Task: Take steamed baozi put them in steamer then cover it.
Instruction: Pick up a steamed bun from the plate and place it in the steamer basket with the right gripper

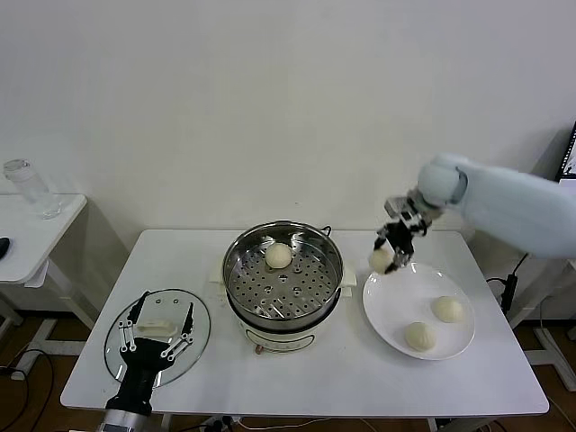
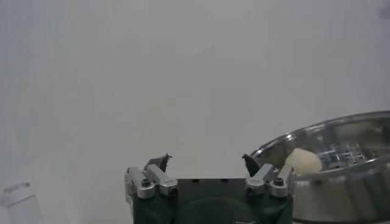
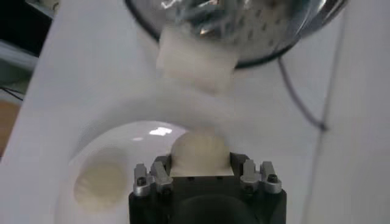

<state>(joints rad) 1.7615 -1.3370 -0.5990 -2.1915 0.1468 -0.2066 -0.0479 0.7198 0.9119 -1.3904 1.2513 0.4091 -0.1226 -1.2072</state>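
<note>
My right gripper (image 1: 391, 255) is shut on a steamed baozi (image 1: 381, 259) and holds it above the far left rim of the white plate (image 1: 392, 320), right of the steamer (image 1: 283, 274). The held baozi fills the jaws in the right wrist view (image 3: 198, 152). One baozi (image 1: 279, 256) lies on the perforated tray at the back of the steamer, and it shows in the left wrist view (image 2: 303, 162). Two baozi (image 1: 448, 309) (image 1: 419, 336) lie on the plate. The glass cover (image 1: 157, 335) lies flat at the table's front left. My left gripper (image 1: 157, 331) hovers open high above the cover.
The steamer's black cord (image 3: 301, 97) runs behind it. A side table (image 1: 36, 229) with a clear jar (image 1: 27, 187) stands to the far left. The wall is close behind the table.
</note>
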